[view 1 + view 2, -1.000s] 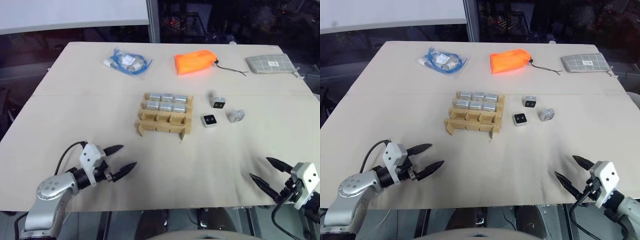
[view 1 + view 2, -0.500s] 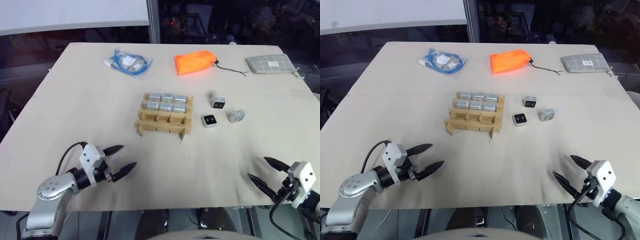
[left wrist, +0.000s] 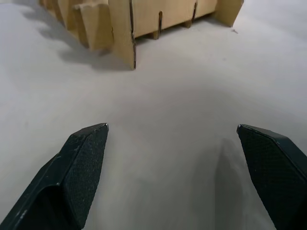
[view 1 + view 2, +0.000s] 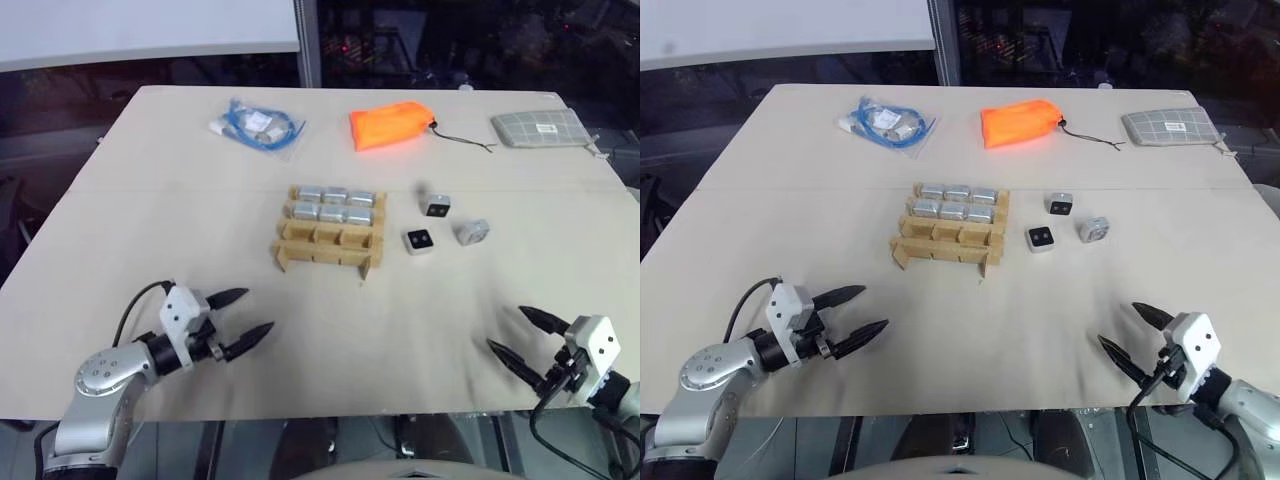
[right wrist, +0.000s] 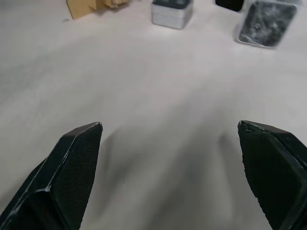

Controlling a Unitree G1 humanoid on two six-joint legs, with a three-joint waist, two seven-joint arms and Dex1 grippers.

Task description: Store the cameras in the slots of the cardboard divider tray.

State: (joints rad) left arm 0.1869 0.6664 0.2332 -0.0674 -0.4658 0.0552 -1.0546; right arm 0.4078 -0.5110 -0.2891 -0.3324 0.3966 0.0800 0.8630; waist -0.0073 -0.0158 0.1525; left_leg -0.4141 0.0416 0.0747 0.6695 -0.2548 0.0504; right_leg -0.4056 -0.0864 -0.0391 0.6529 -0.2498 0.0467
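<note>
The cardboard divider tray (image 4: 330,240) sits mid-table; its two far rows hold several silver cameras (image 4: 336,204) and its near row of slots stands empty. Three loose cameras lie to its right: one with its black lens face up (image 4: 419,241), another behind it (image 4: 438,206), and a tilted silver one (image 4: 472,232). My left gripper (image 4: 257,311) hovers open near the front left edge, pointing at the tray (image 3: 144,19), nothing between its fingers (image 3: 86,158). My right gripper (image 4: 506,328) is open at the front right, facing the loose cameras (image 5: 172,12).
At the table's far side lie a bag of blue cable (image 4: 256,126), an orange pouch (image 4: 391,125) with a cord, and a grey checked pouch (image 4: 541,127). Bare tabletop (image 4: 380,320) lies between both grippers and the tray.
My right gripper has crept slightly forward and inward over the table's front edge. The left gripper and all objects are where they were.
</note>
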